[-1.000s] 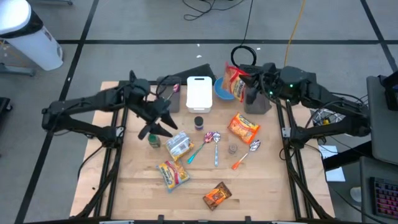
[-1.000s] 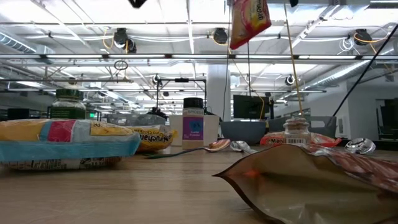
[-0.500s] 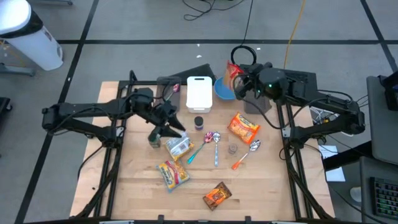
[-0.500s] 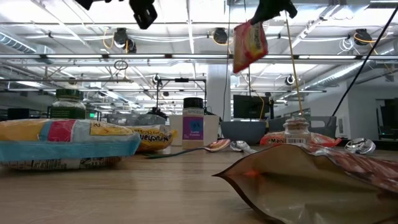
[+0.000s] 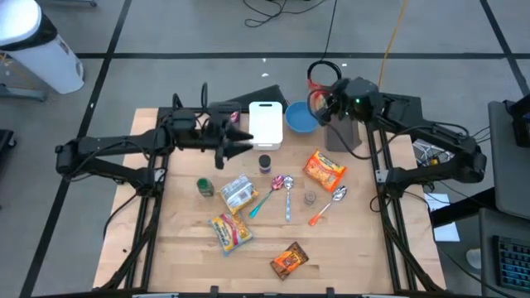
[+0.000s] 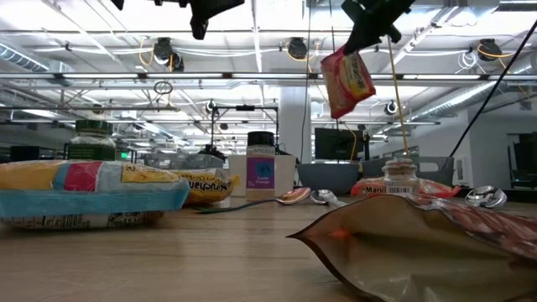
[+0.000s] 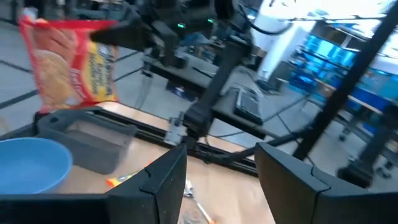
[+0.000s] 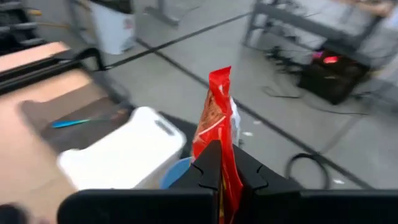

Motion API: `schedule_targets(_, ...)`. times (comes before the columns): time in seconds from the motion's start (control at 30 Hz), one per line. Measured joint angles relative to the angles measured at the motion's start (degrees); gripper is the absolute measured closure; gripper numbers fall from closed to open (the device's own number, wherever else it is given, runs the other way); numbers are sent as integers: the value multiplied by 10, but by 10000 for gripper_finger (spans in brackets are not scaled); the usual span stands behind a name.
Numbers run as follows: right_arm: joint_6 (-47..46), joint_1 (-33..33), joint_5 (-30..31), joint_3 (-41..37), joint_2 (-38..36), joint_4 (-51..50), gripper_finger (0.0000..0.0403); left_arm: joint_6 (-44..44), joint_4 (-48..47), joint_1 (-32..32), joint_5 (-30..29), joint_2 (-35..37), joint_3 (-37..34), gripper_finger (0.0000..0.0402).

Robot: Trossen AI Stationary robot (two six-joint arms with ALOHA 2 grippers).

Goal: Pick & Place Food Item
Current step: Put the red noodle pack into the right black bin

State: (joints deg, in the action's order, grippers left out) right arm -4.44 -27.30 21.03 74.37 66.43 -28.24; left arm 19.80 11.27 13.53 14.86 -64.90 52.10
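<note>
The step in hand looks like the carry-and-place: the right pincer is clenched on the top edge of a red and yellow snack bag, which hangs free in the air near the blue bowl at the far side of the bench. If the bowl is the target, which is only a guess, the arm should bring the dangling bag to rest squarely above it, let any swing die out, lower until the bag's bottom edge is inside the rim, and only then let go; releasing high or off-centre risks the bag tipping over the rim or onto the white cutting board just beside the bowl. The left pincer hangs released and empty above the bench near that board's left edge, so the right arm should keep its path on the bowl's side. Going from largest to smallest, the wooden bench also carries 3 more bags, an orange one, a yellow one and a brown one, then a pale blue packet, a green-lidded jar, a small purple-labelled bottle and several spoons. The room beyond is an open workshop with a grey floor, ceiling lights and piping, monitors and cables.
</note>
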Motion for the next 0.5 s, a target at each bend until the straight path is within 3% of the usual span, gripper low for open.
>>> schedule_targets(0.1,-2,-15,-31,-29,-1,38,403,3,0,10,3,0,0,201)
schedule_targets(0.27,-24,-37,-32,-81,0,82,403,3,-6,13,5,0,0,201)
schedule_targets(0.5,-55,-46,31,-108,-5,110,403,2,-8,13,6,0,0,201)
